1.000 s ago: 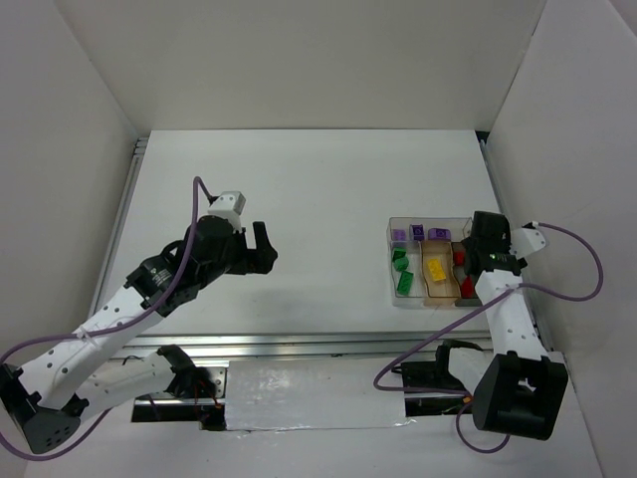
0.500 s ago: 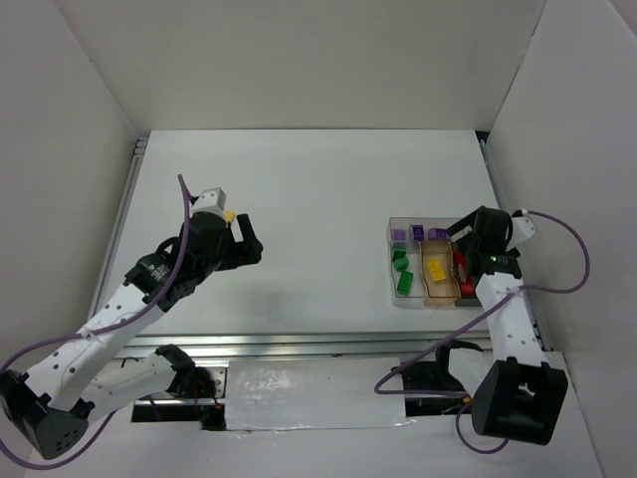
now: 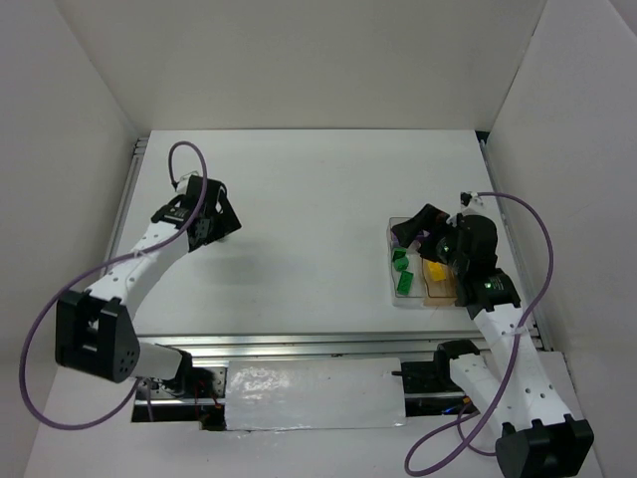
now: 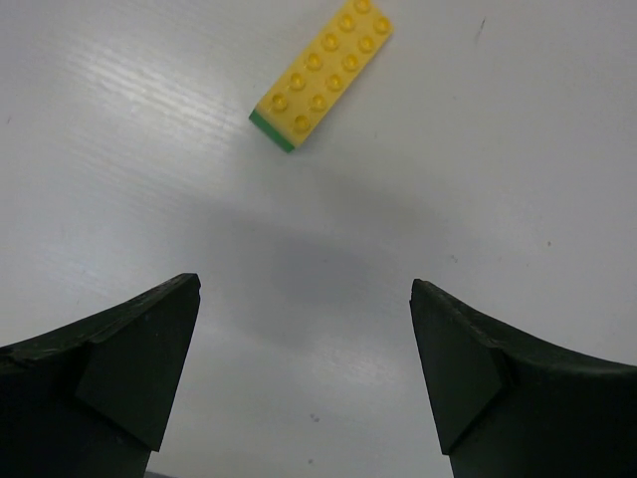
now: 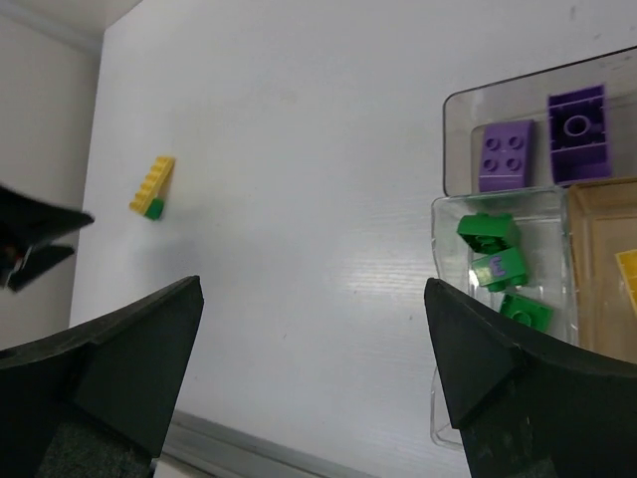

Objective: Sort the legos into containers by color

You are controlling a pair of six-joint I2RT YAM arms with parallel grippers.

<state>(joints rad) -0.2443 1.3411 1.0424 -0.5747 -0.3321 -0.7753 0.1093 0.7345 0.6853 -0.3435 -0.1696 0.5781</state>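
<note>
Left gripper, at the left of the white table, with its jaws spread wide and nothing between them. We see a long yellow lego, a green piece showing at one end, lying flat on the table just beyond the fingertips and apart from them. Right gripper, at the right of the table, is likewise spread wide and empty, and hangs by the far left corner of the clear container. We find three purple legos in its far left compartment, three green legos in the near left compartment, and a yellow piece in the amber-tinted compartment to their right.
</note>
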